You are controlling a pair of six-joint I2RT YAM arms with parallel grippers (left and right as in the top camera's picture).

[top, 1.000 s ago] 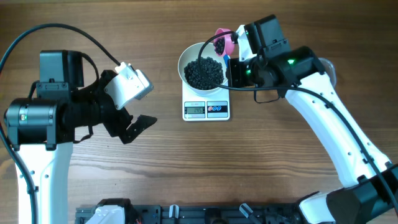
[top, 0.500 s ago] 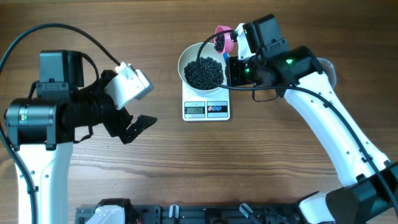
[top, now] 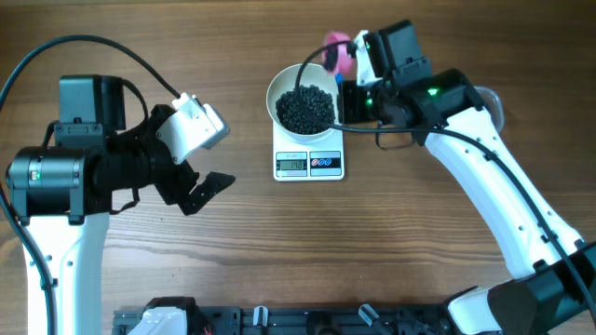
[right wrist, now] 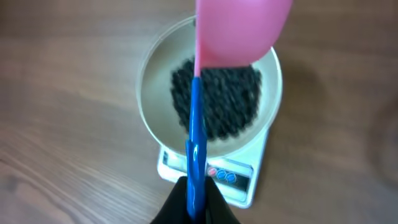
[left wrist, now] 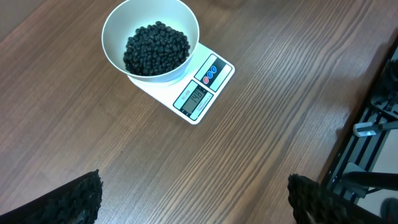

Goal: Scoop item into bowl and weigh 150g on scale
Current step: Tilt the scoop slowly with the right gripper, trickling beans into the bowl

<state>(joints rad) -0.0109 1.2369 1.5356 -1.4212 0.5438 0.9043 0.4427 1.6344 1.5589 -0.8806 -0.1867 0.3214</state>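
The black beads [top: 305, 106] lie heaped in the white bowl [top: 272, 93], covering its bottom and reaching partway up the sides, with bare white wall above them all round; in the left wrist view the heap [left wrist: 155, 48] sits slightly toward the display side of the bowl [left wrist: 113, 38]; the bowl stands on the scale [top: 309, 165], covering most of its platform, so that only the near strip with the grey display [left wrist: 197, 96] and three round buttons [left wrist: 211, 70], one red and two blue, shows; the digits are lit but too small to read surely; the scoop [top: 336, 54], pink cup and blue handle [right wrist: 196, 134], hangs at the bowl's far right rim, its cup blurred; whether beads remain in it cannot be told; the right gripper [right wrist: 196, 200] has its jaws closed tight on the end of the blue handle, the cup [right wrist: 241, 28] overlapping the bowl's far edge in the right wrist view; the left gripper [left wrist: 196, 200] hangs well to the left of the scale over the bare wooden table [top: 279, 261], its dark fingers [left wrist: 79, 200] spread fully apart and holding nothing.
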